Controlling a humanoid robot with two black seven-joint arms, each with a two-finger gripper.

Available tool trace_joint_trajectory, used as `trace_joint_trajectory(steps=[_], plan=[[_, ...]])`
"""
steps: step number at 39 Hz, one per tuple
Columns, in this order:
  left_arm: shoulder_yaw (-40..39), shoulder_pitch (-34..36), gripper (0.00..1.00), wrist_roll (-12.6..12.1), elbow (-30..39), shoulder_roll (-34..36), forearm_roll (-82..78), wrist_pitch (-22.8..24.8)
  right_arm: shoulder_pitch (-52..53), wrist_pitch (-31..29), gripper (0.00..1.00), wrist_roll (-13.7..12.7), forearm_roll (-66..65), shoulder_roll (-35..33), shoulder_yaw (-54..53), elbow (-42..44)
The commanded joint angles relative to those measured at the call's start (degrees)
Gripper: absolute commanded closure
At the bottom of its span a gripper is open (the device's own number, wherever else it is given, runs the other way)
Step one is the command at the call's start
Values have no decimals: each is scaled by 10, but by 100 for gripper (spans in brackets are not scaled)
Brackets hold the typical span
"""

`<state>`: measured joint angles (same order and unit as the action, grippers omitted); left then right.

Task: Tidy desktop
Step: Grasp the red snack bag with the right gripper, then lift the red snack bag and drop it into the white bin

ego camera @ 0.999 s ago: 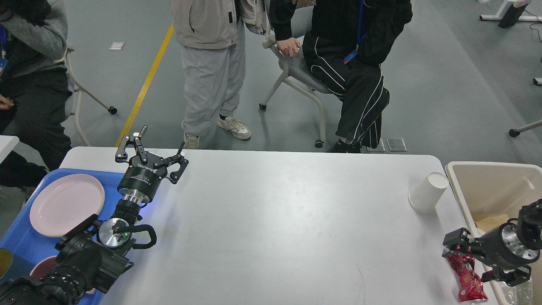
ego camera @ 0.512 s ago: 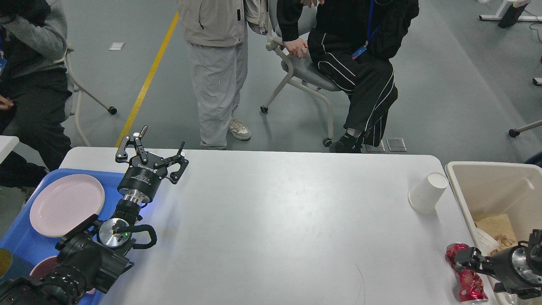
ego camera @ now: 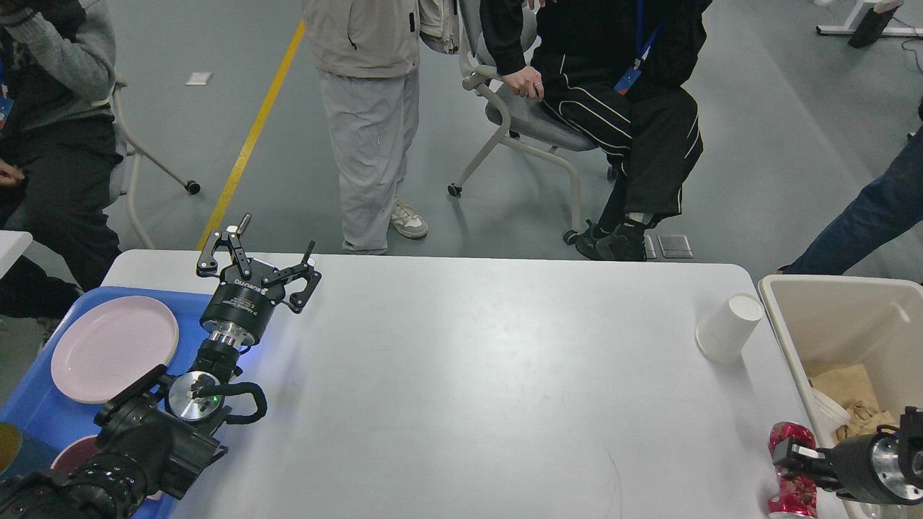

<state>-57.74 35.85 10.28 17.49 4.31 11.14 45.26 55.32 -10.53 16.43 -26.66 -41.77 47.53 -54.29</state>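
right end effector (ego camera: 793,461) dropped lower, clamping red can (ego camera: 789,484).

So the desktop (ego camera: 461,389), a big white one with rounded corners, is carrying just a few things. A blue tray (ego camera: 43,411) is sitting at its left edge, partly hanging past it by the looks of it. A white paper cup (ego camera: 728,328) is standing near the right edge. A crumpled red can is clamped in the right gripper at the near right corner.
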Motion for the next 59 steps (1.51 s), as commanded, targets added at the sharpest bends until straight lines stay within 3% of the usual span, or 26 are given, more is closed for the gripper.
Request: trace_joint_trajectory(steps=[1, 10, 16, 18, 21, 25, 26, 28, 36, 44, 50, 55, 59], plan=[[0, 0, 1, 0, 0, 0, 0, 0, 0, 1, 100, 0, -1, -2, 0, 1], [0, 0, 1, 0, 0, 0, 0, 0, 28, 1, 100, 1, -1, -7, 1, -4], [0, 0, 1, 0, 0, 0, -1, 0, 109, -12, 100, 4, -1, -46, 2, -38], [0, 0, 1, 0, 0, 0, 0, 0, 180, -43, 100, 3, -4, -74, 3, -76], [0, 0, 1, 0, 0, 0, 0, 0, 274, -129, 100, 0, -5, -90, 3, -107], [0, 0, 1, 0, 0, 0, -1, 0, 410, -303, 100, -1, -4, -89, -6, -118], [0, 0, 1, 0, 0, 0, -1, 0, 474, -380, 100, -1, -3, -84, -12, -119], [0, 0, 1, 0, 0, 1, 0, 0, 531, -443, 100, -2, -1, -68, -19, -121], [0, 0, 1, 0, 0, 0, 0, 0, 650, -445, 100, -10, 6, 20, -28, -189], [0, 0, 1, 1, 0, 0, 0, 0, 647, -445, 100, -12, 3, 80, -24, -194], [0, 0, 1, 1, 0, 0, 0, 0, 573, -445, 100, -34, -5, 69, 4, -94], [0, 0, 1, 0, 0, 0, 0, 0, 447, -443, 100, -34, -2, 39, 39, 83], [0, 0, 1, 0, 0, 0, 0, 0, 307, -362, 100, -34, 6, 27, 39, 216]])
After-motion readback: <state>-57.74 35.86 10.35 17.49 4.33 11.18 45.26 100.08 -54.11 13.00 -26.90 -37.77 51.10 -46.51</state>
